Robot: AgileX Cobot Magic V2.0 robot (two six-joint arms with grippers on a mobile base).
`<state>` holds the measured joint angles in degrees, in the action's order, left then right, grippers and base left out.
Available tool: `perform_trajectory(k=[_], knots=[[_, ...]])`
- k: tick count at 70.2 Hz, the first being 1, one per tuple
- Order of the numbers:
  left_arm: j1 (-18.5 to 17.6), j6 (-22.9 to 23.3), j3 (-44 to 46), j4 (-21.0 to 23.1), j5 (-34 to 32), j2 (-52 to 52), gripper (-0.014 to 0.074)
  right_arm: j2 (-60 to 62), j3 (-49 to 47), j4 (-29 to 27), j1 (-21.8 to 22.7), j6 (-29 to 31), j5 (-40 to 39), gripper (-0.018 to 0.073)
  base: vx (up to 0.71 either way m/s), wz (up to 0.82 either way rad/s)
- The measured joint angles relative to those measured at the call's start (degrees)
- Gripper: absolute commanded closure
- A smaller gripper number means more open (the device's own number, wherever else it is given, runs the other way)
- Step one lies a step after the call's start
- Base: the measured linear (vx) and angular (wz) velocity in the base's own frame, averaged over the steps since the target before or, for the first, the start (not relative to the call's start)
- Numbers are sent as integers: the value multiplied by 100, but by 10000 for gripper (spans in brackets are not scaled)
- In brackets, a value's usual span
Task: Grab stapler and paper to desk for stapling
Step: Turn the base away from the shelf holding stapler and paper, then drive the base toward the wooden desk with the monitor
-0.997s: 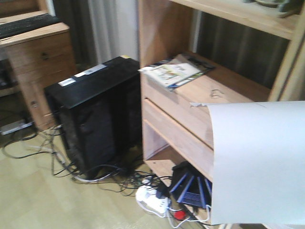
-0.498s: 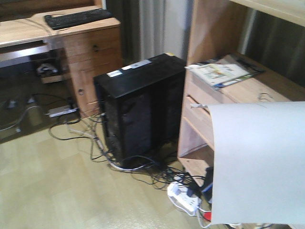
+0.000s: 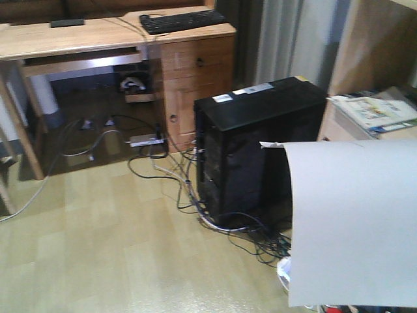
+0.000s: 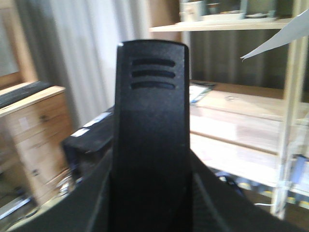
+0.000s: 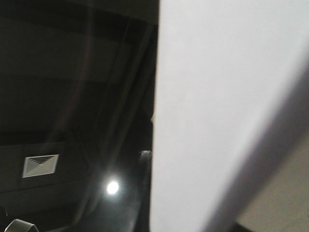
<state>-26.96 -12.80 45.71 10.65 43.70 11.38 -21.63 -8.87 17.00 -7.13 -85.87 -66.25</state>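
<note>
The desk (image 3: 98,39) now swings into my view, the paper (image 3: 352,222) hanging right of it, so delivery nears; left jaws clamp the stapler (image 4: 150,135), right jaws the paper.

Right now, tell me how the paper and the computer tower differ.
The paper is white; the computer tower is black. The paper is a thin sheet, curled over at its top; the tower is a bulky box. The paper hangs in the foreground; the tower stands on the floor among cables. Both appear right of the desk.
</note>
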Motion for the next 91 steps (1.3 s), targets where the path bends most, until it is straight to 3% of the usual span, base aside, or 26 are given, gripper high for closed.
perform_trajectory(k=[57,91], knots=[[0,0,0,0,0,0,603,0,0,0,22,-5,-5,565,8,40],[0,0,0,0,0,0,603,0,0,0,22,-5,-5,565,18,15]])
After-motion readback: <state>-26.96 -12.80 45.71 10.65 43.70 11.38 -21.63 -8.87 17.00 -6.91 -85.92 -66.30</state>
